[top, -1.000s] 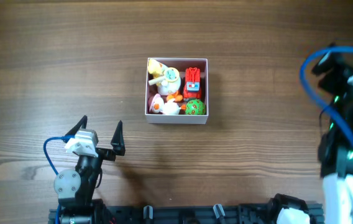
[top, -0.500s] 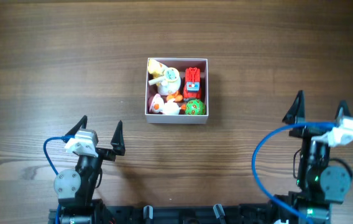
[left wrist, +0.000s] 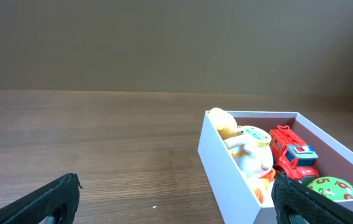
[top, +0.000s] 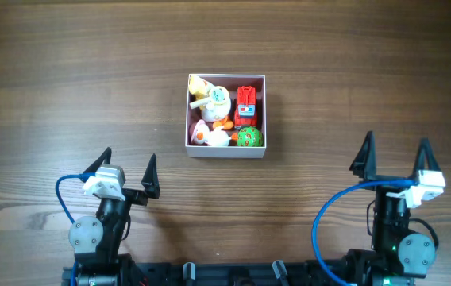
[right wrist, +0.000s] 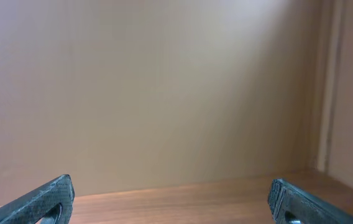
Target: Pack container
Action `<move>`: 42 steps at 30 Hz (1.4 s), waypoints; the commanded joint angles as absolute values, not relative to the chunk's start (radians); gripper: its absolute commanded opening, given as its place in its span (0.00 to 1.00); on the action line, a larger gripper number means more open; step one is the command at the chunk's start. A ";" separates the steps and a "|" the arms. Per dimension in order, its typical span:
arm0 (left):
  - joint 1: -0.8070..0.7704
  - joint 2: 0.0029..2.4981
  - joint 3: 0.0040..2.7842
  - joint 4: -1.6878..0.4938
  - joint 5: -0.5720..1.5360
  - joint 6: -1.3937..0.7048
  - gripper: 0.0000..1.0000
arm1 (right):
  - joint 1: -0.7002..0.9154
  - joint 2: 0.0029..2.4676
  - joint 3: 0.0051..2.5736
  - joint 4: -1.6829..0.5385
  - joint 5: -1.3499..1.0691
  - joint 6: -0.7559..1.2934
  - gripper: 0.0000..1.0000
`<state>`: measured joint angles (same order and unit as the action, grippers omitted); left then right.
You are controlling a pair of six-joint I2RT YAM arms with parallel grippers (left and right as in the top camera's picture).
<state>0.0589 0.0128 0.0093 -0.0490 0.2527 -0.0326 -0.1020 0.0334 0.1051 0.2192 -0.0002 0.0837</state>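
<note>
The container, a square white box with a pink inside, sits at the table's middle and holds several toys: a red truck, a green ball, a white figure and a yellow toy. It also shows in the left wrist view with the truck inside. My left gripper is open and empty at the front left, short of the box. My right gripper is open and empty at the front right; its wrist view shows only bare wood and wall between the fingers.
A beige wall rises behind the table's far edge in both wrist views. Blue cables loop beside each arm's base at the front edge.
The right arm has swung down from the right edge to the front right, and its open gripper has settled a little lower and left. The left arm and the toys have not moved.
</note>
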 commanded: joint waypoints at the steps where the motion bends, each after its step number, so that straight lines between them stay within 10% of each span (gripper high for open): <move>1: 0.054 0.003 0.006 -0.054 0.250 -0.038 1.00 | -0.061 0.003 0.057 0.229 -0.025 0.083 1.00; 42: 0.054 0.003 0.006 -0.054 0.250 -0.038 1.00 | -0.050 0.004 0.005 0.002 -0.046 0.053 1.00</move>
